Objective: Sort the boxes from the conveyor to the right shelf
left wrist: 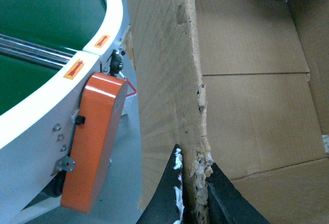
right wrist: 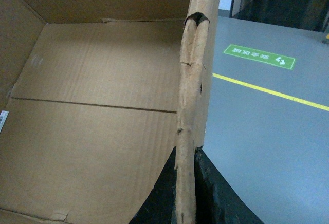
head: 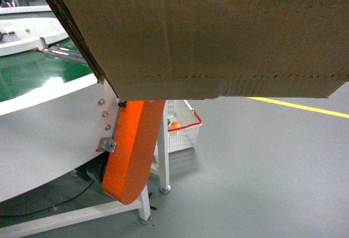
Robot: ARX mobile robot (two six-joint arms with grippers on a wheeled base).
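Note:
A large brown cardboard box [head: 218,30] hangs in the air and fills the top of the head view, its perforated line along the lower edge. It is just right of the conveyor [head: 32,74], whose green belt, white rim and orange end housing [head: 131,145] show below it. My left gripper [left wrist: 194,188] is shut on the box's ragged left wall [left wrist: 164,80], beside the orange housing [left wrist: 95,136]. On the opposite wall [right wrist: 193,90] my right gripper [right wrist: 186,183] is shut too. The box is open-topped and empty inside [right wrist: 92,106]. The box hides both grippers in the head view. The shelf is out of view.
A white basket with a red rim [head: 182,129] stands on the grey floor behind the conveyor's white legs [head: 163,167]. A yellow floor line [head: 305,107] runs at the right, and the right wrist view shows a green floor sign [right wrist: 259,56] beyond it.

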